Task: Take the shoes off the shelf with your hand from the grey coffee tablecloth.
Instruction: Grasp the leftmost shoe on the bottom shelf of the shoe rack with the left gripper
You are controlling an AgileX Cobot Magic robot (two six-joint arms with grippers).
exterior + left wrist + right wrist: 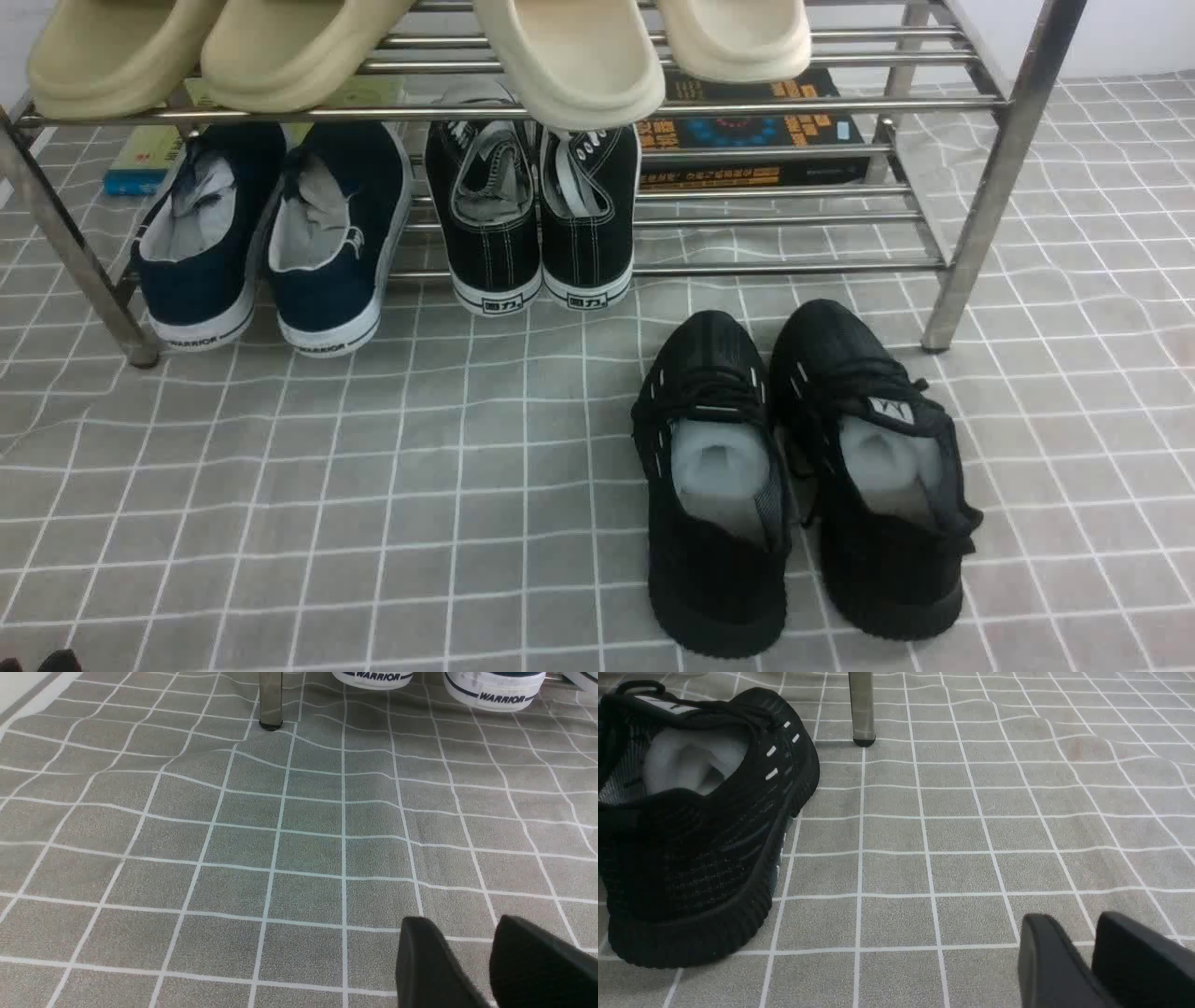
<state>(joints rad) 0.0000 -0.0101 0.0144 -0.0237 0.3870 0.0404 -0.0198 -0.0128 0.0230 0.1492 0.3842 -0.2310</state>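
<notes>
We find the shoes (327,280), the navy slip-ons, on the lower tier of the shelf (1004,177) at its left end, heels toward us, just beside the black lace-up sneakers (532,233). Beige slippers (569,65) sit on the top tier. The black knit trainers (719,560) stand on the grey coffee tablecloth (373,485) in front of the shelf, toward its right. The left gripper (467,926) is low over bare cloth, well apart from the navy heels (fingers slightly parted, nothing between them). The right gripper (1076,924), likewise a little spread and empty, is near one trainer, not touching it.
</notes>
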